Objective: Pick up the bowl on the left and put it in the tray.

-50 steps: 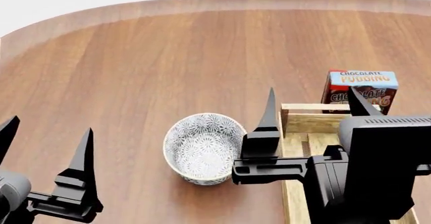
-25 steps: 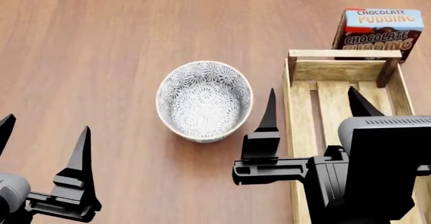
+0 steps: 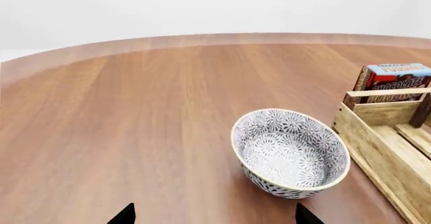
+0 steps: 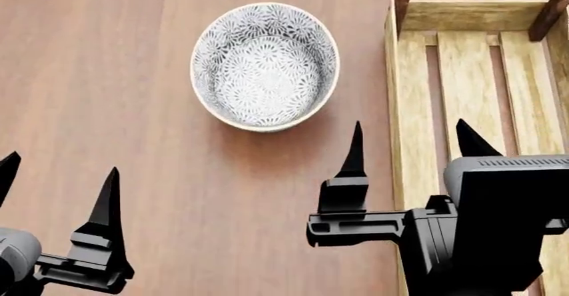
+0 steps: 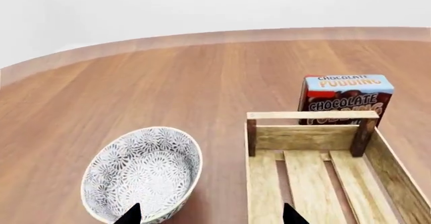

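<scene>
Both grippers are spread wide and hold nothing: the left gripper [image 4: 58, 183] at the head view's lower left, the right gripper [image 4: 411, 153] at lower centre-right over the tray's [image 4: 410, 76] near edge. The bowl [image 4: 265, 65] sits upright on the wooden table [image 4: 106, 76], upper centre, just beside the tray, untouched. Only the wrist views show the chocolate pudding box [image 5: 345, 99] behind the tray's far end.
</scene>
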Motion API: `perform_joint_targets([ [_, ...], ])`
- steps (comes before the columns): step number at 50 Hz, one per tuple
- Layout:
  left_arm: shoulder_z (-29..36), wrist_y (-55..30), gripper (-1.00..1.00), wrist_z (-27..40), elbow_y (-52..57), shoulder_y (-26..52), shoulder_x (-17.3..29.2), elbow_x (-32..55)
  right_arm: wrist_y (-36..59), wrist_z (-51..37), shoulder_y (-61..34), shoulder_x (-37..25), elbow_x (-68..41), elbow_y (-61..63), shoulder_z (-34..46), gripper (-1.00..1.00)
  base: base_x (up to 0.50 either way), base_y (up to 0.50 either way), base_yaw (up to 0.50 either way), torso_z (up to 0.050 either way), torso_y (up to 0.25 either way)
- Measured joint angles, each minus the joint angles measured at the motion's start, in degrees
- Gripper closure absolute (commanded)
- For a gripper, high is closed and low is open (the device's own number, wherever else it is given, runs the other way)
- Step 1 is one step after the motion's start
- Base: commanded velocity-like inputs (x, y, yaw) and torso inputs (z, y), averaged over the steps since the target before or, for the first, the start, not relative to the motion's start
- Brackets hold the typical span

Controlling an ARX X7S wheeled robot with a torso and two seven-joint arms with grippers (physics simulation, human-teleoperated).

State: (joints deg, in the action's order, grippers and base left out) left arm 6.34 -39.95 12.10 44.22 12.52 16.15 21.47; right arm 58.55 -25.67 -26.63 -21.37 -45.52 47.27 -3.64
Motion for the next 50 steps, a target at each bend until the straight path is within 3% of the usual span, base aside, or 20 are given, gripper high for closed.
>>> perform_joint_targets([
  [11, -0.2, 0.3, -1.0, 0.5, -0.5, -0.4, -0.1, 0.5, -3.1, 3.1, 0.2, -2.2, 3.3, -0.8, 4.4, -1.0, 0.0, 0.0, 0.0, 0.0, -0.074],
  [31, -0.6, 1.0, -1.0, 1.0, -1.6, -1.2, 0.3, 1.0, -8.7, 19.5, -19.5, -14.4, 30.2, -11.4, 42.7, -1.0, 0.0, 0.0, 0.0, 0.0, 0.0],
  [50, -0.6, 2.2, -1.0, 1.1, -2.4, -1.7, 0.9, 1.2, -18.8, 30.9, -33.0, -14.1, 42.7, -33.5, 61.9, -1.0, 0.0, 0.0, 0.0, 0.0, 0.0],
])
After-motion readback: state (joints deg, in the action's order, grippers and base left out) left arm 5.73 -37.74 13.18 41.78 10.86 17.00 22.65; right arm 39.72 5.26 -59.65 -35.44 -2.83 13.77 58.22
